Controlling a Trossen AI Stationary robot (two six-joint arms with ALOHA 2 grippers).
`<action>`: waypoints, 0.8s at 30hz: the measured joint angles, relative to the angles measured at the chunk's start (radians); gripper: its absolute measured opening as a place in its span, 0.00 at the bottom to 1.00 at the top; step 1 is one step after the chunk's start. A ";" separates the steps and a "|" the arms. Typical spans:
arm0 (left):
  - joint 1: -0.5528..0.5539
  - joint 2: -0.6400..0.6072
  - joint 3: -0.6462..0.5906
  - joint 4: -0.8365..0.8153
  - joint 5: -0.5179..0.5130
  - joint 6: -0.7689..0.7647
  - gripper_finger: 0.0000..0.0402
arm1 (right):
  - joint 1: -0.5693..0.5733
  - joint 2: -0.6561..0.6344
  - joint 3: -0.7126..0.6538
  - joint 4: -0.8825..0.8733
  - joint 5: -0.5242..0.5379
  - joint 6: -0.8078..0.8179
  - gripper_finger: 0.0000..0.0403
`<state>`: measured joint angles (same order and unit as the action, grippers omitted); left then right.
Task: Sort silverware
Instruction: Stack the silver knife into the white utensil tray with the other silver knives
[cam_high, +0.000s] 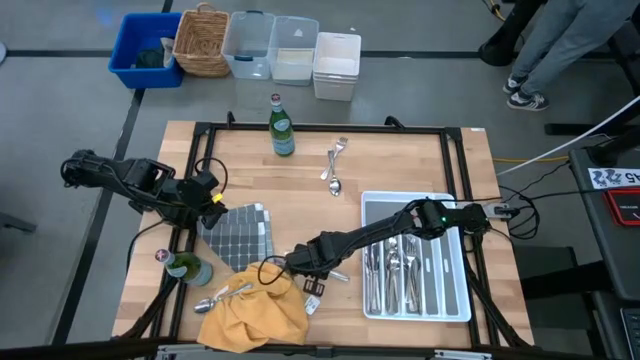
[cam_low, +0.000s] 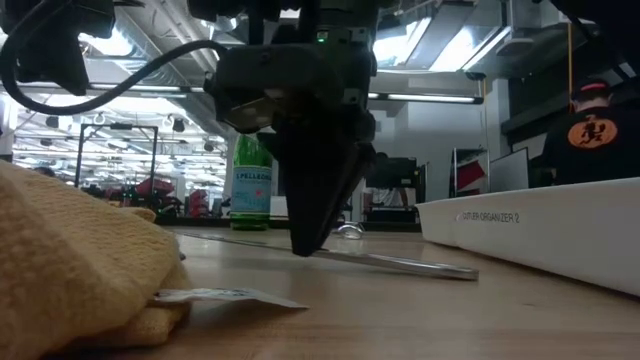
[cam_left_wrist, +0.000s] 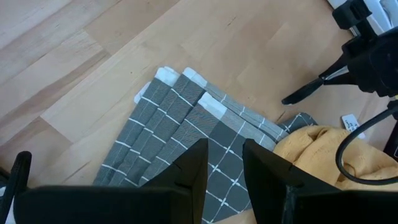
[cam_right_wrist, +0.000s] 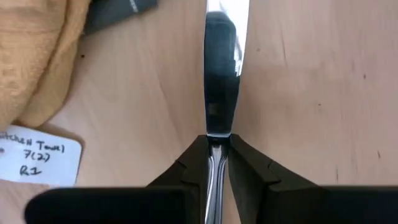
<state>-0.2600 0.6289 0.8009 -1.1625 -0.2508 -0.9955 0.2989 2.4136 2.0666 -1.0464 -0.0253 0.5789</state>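
Fingers (cam_right_wrist: 249, 171) of the right gripper (cam_right_wrist: 217, 149) pinch the handle of a table knife (cam_right_wrist: 222, 68), whose blade lies flat on the wooden table (cam_high: 400, 160) and points away from the wrist camera. In the low view the same gripper (cam_low: 312, 245) comes down from above with its tips at the tabletop, the knife (cam_low: 400, 262) stretching from them toward the white tray (cam_low: 540, 235). From above, the right gripper (cam_high: 308, 264) sits near the table's front middle, just beside the yellow cloth (cam_high: 255, 312), with its arm reaching back over the tray (cam_high: 462, 300).

A paper tag (cam_right_wrist: 37, 163) with handwriting lies beside the knife, next to the cloth's edge. Several pieces of sorted silverware (cam_high: 395, 270) lie in the tray's compartments. Two more pieces (cam_high: 335, 165) lie loose on the table farther back, near a green bottle (cam_high: 282, 128), and a spoon (cam_high: 218, 297) rests on the cloth's left edge.

The left gripper (cam_high: 212, 205) hovers over the back corner of a grey checked towel (cam_high: 243, 235) on the table's left side; its fingers (cam_left_wrist: 193, 171) stand slightly apart and hold nothing. A second green bottle (cam_high: 188, 268) stands at the left edge, just in front of it.

Beyond the table sit a blue bin (cam_high: 148, 50), a wicker basket (cam_high: 203, 40) and clear plastic containers (cam_high: 272, 45), and a person's legs (cam_high: 560, 45) show at the far right corner.
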 joint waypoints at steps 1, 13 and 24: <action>0.000 0.000 0.000 0.000 0.000 0.000 0.22 | 0.000 -0.001 0.000 -0.006 -0.004 0.000 0.14; 0.000 0.003 -0.004 0.047 -0.001 -0.055 0.22 | 0.000 -0.003 0.002 -0.004 -0.020 0.000 0.14; -0.002 0.102 -0.214 0.629 0.025 -0.027 0.22 | -0.025 -0.004 0.002 0.000 -0.032 0.024 0.14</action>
<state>-0.2619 0.7313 0.5866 -0.5332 -0.2255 -1.0223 0.2738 2.4096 2.0686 -1.0462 -0.0578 0.6024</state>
